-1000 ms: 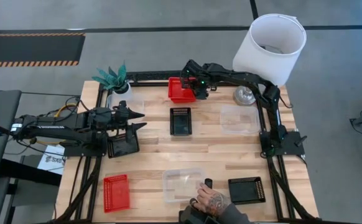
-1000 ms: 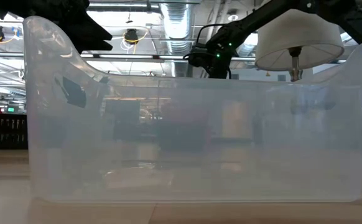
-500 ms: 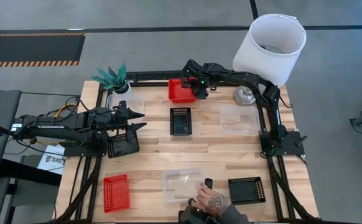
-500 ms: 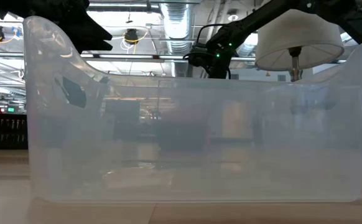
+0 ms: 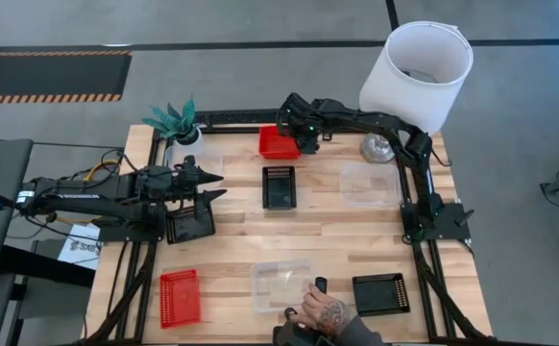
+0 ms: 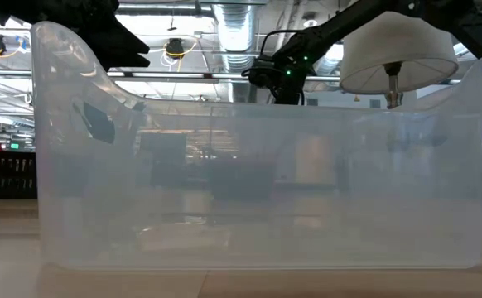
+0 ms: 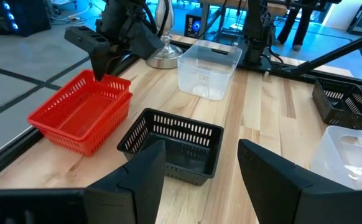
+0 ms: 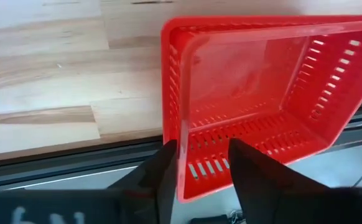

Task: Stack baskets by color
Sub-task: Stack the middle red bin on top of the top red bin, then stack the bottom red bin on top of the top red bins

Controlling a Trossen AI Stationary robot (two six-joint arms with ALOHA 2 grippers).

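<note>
Two red baskets (image 7: 81,112) sit nested at the table's far edge (image 5: 278,144). My right gripper (image 8: 203,162) is open over their right end, its fingers on either side of the upper basket's short wall (image 8: 182,134). My left gripper (image 5: 217,185) hovers open at the table's left, above a black basket (image 5: 191,223). Another black basket (image 5: 279,186) lies in the middle. A clear basket (image 5: 369,183) lies to its right, and one more clear basket (image 5: 198,159) sits by the plant. My right gripper comes slanting down from above, its fingers astride the upper red basket's short wall (image 8: 182,134). One finger (image 8: 165,165) stands close to the wall's outside. I cannot tell whether it touches. The basket rests level in the one below.
A person's hand (image 5: 323,309) rests at a clear basket (image 5: 281,285) on the near edge; that basket fills the low view (image 6: 257,199). A red basket (image 5: 180,297) lies near left and a black one (image 5: 380,293) near right. A white lamp (image 5: 416,75) and a plant (image 5: 174,120) stand at the far corners.
The upper red basket, tilted up at my right gripper a second ago, has dropped level into the red basket beneath it. My right gripper has let it go and stayed in place.
</note>
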